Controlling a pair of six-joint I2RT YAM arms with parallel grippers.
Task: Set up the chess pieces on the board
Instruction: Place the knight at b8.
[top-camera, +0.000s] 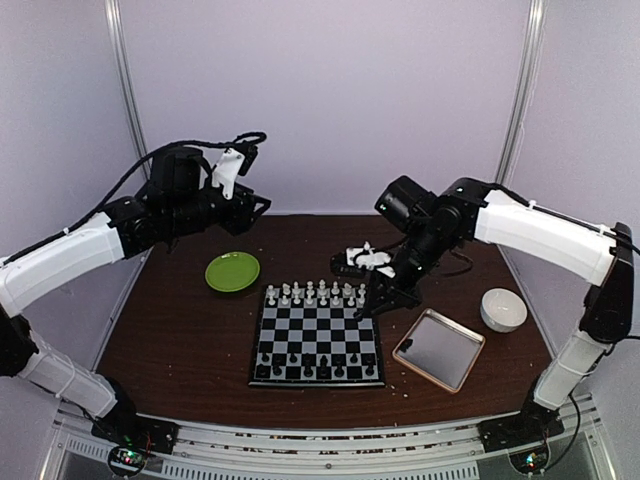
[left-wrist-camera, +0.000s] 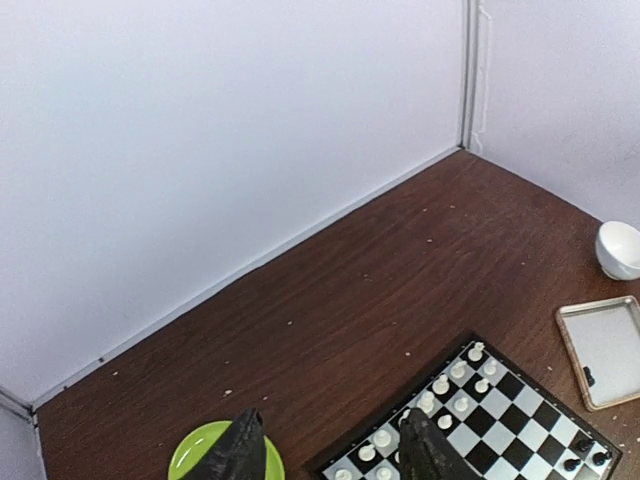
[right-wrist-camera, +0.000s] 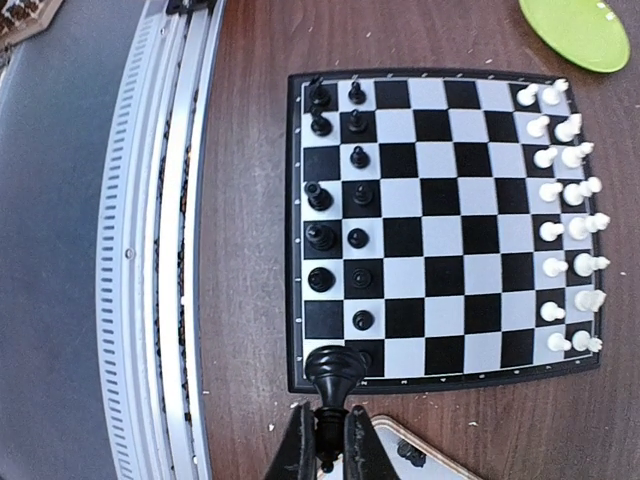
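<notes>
Right gripper (right-wrist-camera: 325, 418) is clamped on black piece (right-wrist-camera: 335, 370) at board (right-wrist-camera: 440, 220) edge; lowering onto empty back-row sq. is needed nxt.

My dark table (top-camera: 180, 330)
On it sit chessboard (top-camera: 318, 335), green plate (top-camera: 232, 271), tray (top-camera: 440, 348), white bowl (top-camera: 503, 309); pale specks (top-camera: 405, 385), perhaps crumbs.

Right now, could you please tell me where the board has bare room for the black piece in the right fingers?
On the board, the middle band lies bare between the black pieces and the white pieces. Both end bands are crowded, though the black back row shows gaps.
</notes>
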